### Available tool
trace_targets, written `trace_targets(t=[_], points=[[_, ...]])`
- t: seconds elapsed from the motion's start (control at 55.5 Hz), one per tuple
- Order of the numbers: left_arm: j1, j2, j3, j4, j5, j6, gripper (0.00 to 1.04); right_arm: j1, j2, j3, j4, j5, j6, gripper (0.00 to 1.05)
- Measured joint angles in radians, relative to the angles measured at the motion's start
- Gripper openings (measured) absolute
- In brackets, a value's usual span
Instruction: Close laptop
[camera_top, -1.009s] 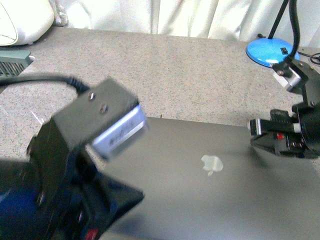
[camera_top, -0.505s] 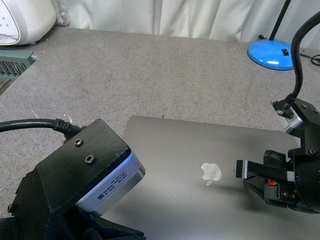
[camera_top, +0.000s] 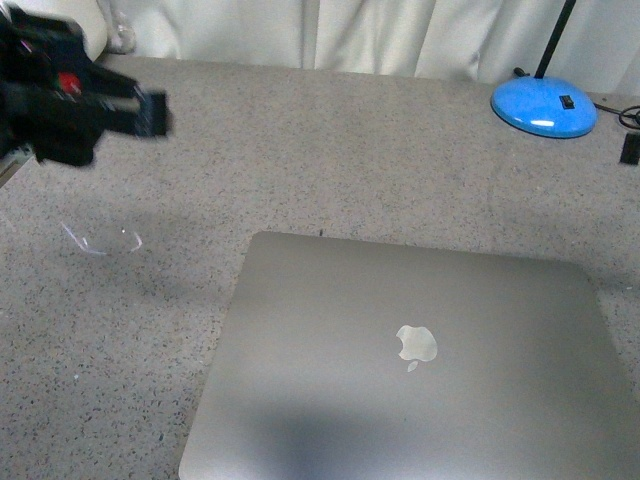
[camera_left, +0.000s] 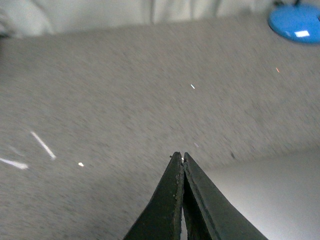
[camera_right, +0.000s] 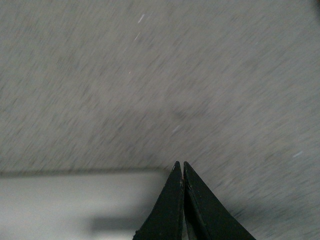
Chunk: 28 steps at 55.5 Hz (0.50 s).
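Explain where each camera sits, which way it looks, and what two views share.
Front view: on the robot's body, looking forward and down at the table and closed laptop; left fingers show, blurred, far left.
Left wrist view: behind the shut left fingers, facing the blue lamp base.
Right wrist view: behind the shut right fingers, looking down at table and laptop edge.
Shared: all three see the laptop; front and left wrist both see the lamp base.
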Motion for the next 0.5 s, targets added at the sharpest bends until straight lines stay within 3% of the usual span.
trace_targets(t=[0.18,0.324,0.45,0.505], points=[[0.101,-0.061,-0.027,0.09,-0.064,-0.03,0.04,0.021,-0.07,-0.077,0.15,0.103,-0.095,0.01],[0.134,-0.146,-0.148,0.2,-0.151,-0.082,0.04,0.093,-0.077,-0.185,0.488,0.311,-0.233,0.01],[0.122,-0.19,-0.252,0.293,-0.214,-0.117,0.04,0.15,-0.023,-0.229,0.68,0.435,-0.265,0.01],[0.134,-0.2,-0.308,0.389,-0.141,-0.091,0.04,0.15,-0.036,-0.252,0.649,0.346,-0.225,0.01]])
